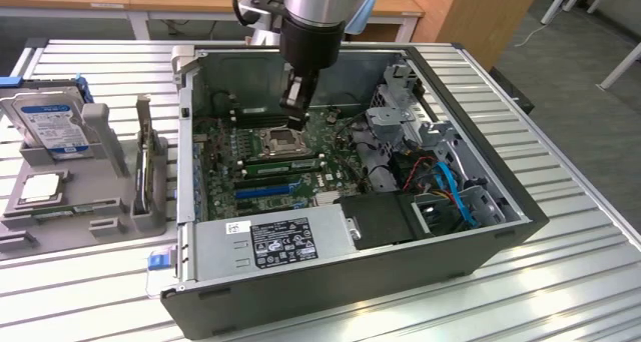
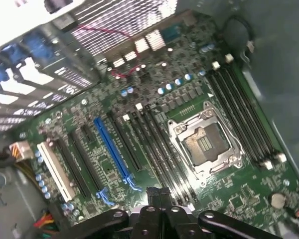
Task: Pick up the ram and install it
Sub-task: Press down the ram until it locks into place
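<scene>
The ram point(image 1: 285, 163) is a narrow green stick with dark chips. It lies in the long holder of the grey stand, outside the case at the left. My gripper point(image 1: 294, 121) hangs inside the open computer case, a little above the board at the far edge of the socket and apart from the ram. In the wrist view the gripper point(image 2: 159, 193) has its fingers pressed together with nothing between them. It is over the black slots point(image 2: 157, 149) beside the CPU socket point(image 2: 205, 144).
The case walls point(image 1: 186, 132) ring the board, with a power supply point(image 1: 275, 241) at the near side and a drive cage with blue cables point(image 1: 451, 192) at the exterior view's right. Outside, at the left, a grey stand point(image 1: 100, 199) holds a hard drive point(image 1: 50, 124).
</scene>
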Available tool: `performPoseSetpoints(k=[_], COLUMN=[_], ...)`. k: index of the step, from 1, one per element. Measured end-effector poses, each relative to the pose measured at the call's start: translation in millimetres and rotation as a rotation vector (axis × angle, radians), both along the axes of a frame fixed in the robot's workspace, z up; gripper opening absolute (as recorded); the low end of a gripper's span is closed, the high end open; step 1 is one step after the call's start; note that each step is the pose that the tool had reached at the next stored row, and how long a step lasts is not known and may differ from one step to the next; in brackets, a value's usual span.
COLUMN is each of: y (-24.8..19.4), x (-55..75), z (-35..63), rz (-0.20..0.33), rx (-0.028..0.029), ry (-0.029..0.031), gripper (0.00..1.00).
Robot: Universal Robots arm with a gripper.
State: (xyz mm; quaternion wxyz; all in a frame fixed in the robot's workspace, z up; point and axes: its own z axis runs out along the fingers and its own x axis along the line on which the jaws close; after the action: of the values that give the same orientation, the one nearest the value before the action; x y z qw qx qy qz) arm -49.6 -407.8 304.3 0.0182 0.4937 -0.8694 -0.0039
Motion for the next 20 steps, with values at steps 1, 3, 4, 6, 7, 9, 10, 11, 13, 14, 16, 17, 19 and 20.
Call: performPoseSetpoints(k=[1,3,4,6,7,9,10,11,13,14,16,17,19,20], y=[0.0,0.0,0.0,0.0,0.0,0.0,0.0,0.0,0.0,0.0,0.0,0.0,0.0,0.0], x=[0.0,0.0,0.0,0.0,0.0,0.0,0.0,0.0,0.0,0.0,0.0,0.0,0.0,0.0], z=[0.0,0.0,0.0,0.0,0.0,0.0,0.0,-0.1,0.0,0.0,0.0,0.0,0.0,0.0], rz=[-0.019,-0.055,-0.073,-0.111,-0.129,-0.164,-0.183,-0.200,-0.238,-0.256,-0.291,-0.310,-0.347,-0.365], rx=[0.0001,0.0001,0.0001,0.0001,0.0001,0.0001,0.0000,0.0001,0.0000,0.0001,0.0001,0.0000,0.0001,0.0000], ry=[0.0000,0.0000,-0.0001,-0.0001,-0.0001,-0.0001,-0.0001,-0.0001,-0.0001,-0.0001,0.0000,-0.0001,-0.0001,-0.0001], gripper=[0.11,0.11,0.11,0.11,0.11,0.11,0.11,0.11,0.11,0.11,0.11,0.11,0.11,0.11])
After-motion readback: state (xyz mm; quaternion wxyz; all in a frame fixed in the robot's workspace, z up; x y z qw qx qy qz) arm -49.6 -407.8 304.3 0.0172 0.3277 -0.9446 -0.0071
